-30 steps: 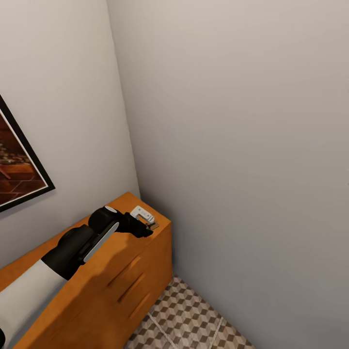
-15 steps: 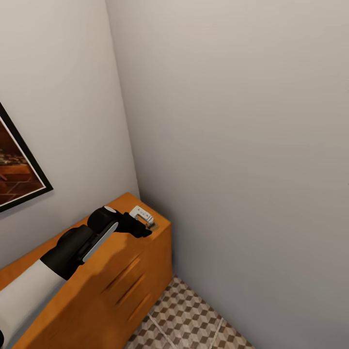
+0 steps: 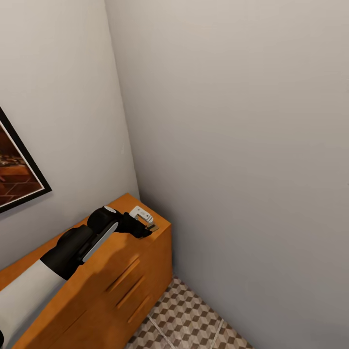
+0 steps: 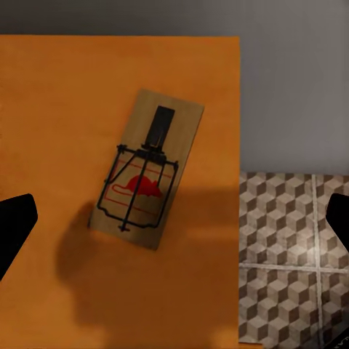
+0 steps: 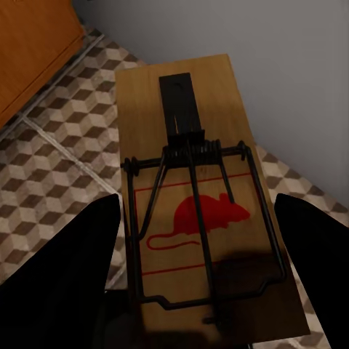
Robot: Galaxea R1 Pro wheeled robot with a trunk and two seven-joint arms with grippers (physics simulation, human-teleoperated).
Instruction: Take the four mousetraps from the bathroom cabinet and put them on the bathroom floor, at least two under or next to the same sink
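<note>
One mousetrap, a tan board with dark wire and a red mouse print, lies flat on the orange cabinet top near its end edge. My left gripper hovers above it, open wide, with a dark fingertip on either side and clear of the board. In the head view that left gripper hangs over the cabinet's far corner, where a sliver of the mousetrap peeks out. My right gripper is shut on a second mousetrap, held above the cube-patterned bathroom floor.
Grey walls meet in a corner right behind the cabinet end. A dark-framed picture hangs on the left wall. Patterned floor runs between the cabinet front, with its slab handles, and the right wall. The cabinet's side stands near the held trap.
The head view has drifted slightly. My left gripper stays open over the cabinet corner, barely moved.
</note>
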